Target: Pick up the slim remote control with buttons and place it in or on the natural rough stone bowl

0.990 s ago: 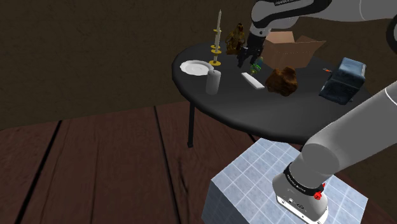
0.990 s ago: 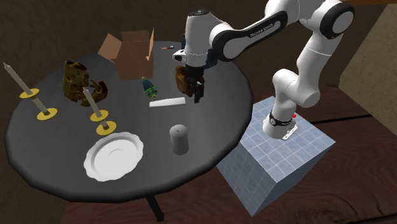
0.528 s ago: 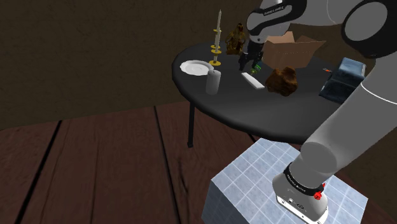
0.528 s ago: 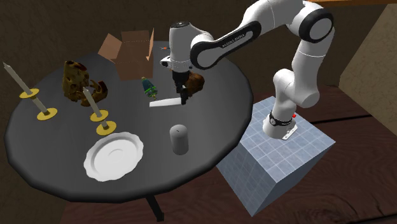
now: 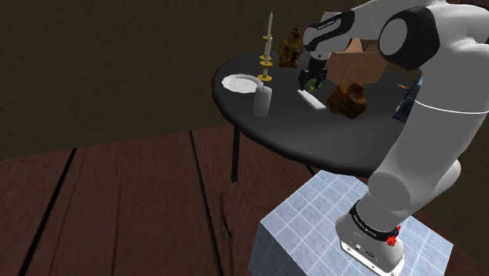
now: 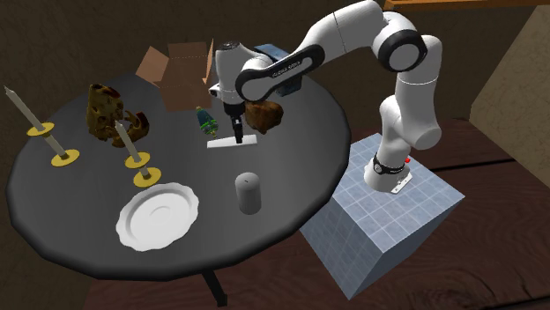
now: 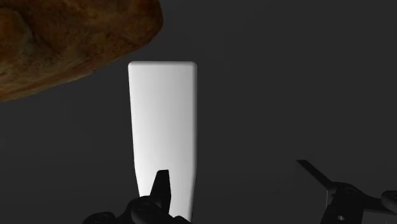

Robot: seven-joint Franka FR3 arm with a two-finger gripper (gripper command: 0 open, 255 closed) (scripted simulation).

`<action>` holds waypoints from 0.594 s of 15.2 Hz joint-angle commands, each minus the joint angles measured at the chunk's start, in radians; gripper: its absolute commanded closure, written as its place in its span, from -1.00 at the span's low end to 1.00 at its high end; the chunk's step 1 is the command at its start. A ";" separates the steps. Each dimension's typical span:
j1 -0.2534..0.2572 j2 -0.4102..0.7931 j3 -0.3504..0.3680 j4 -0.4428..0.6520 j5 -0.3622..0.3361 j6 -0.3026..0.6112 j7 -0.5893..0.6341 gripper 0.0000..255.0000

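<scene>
Remote (image 6: pixel 231 141) not yet grasped: a plain white slab lying flat near the middle of the table (image 6: pixel 300 189), no buttons visible. Beyond it from the fingers, near its far end, the rough brown stone bowl (image 6: pixel 264 114) sits toward the table's stand-side edge. Grasp, lift, carry and release all remain. Arm rises from the stand (image 6: pixel 388 229) in a high arch, forearm sloping down over the table. Gripper (image 6: pixel 236 132) points down, low over the remote, jaws spread wide and holding nothing. Wrist view: one finger overlaps the remote's near end, so the slab looks off-centre
</scene>
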 commanded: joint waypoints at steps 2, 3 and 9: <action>-0.037 0.114 -0.010 0.098 0.029 -0.005 -0.015 -1.00; -0.050 0.149 -0.013 0.129 0.038 -0.009 -0.018 -1.00; -0.076 0.226 -0.012 0.160 0.059 0.026 -0.028 -1.00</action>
